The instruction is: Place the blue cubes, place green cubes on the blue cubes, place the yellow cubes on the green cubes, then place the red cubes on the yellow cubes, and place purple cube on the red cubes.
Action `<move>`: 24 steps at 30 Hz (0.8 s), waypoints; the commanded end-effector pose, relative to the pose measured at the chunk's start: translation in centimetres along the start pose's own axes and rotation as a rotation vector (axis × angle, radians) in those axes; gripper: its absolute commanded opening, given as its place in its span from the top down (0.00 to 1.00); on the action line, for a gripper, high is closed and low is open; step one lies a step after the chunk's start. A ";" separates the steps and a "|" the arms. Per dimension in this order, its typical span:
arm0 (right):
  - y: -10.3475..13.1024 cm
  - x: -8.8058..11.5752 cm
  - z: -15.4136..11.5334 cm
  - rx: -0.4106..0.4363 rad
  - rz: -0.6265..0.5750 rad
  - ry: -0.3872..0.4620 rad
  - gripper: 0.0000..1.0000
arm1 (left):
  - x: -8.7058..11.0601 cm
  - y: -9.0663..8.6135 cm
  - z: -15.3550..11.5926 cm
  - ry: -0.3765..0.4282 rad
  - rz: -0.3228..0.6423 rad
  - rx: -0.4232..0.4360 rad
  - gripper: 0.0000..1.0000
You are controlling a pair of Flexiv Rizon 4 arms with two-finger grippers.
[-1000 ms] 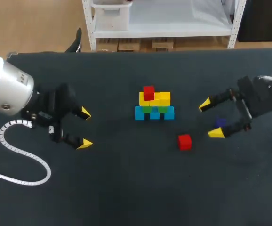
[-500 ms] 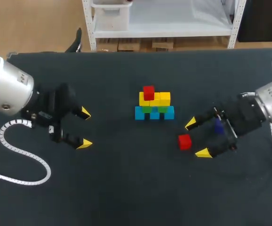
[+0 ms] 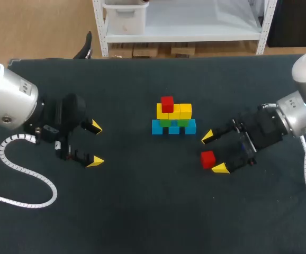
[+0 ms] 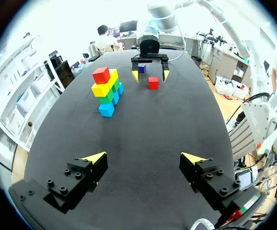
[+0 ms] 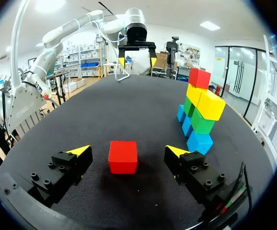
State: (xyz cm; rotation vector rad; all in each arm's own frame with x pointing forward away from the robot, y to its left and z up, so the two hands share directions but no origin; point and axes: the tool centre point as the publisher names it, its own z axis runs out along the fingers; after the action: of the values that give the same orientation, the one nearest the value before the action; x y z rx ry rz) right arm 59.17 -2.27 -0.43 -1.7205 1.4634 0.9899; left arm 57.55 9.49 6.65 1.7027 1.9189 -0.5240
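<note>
The stack stands mid-table: blue cubes (image 3: 174, 127) at the base, green cubes (image 3: 172, 122) on them, yellow cubes (image 3: 174, 111) above, and one red cube (image 3: 167, 103) on top. A loose red cube (image 3: 207, 159) lies to its right. My right gripper (image 3: 214, 152) is open, and its fingers straddle the cube without touching it. In the right wrist view the loose red cube (image 5: 123, 156) sits between the tips of my right gripper (image 5: 128, 151). The purple cube (image 4: 142, 68) shows only in the left wrist view, behind the right gripper. My left gripper (image 3: 95, 144) is open and empty at the left.
A white cable (image 3: 23, 180) loops on the table under my left arm. In the right wrist view the stack (image 5: 201, 110) stands just beside and ahead of one finger. Dark tabletop (image 3: 142, 201) stretches between both arms.
My right gripper has moved left and down over the purple cube to the loose red cube, which now lies between its fingers. The left arm has kept still.
</note>
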 end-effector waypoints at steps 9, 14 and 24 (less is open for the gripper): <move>0.4 -0.5 -0.9 0.001 -0.014 0.025 1.00 | 0.2 -0.1 0.0 -0.006 0.002 -0.002 0.00; 0.3 -1.5 -2.7 0.016 -0.022 0.039 1.00 | 0.2 -0.1 0.0 -0.006 0.002 -0.002 0.00; -1.5 -4.4 -7.3 0.171 0.065 0.065 1.00 | 0.2 -0.1 0.0 -0.006 0.002 -0.002 0.00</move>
State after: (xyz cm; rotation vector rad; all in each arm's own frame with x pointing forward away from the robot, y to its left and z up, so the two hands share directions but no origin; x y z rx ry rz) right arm 62.09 -5.33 5.09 -1.6351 1.5486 0.8913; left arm 57.54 9.47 6.66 1.7028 1.9197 -0.5232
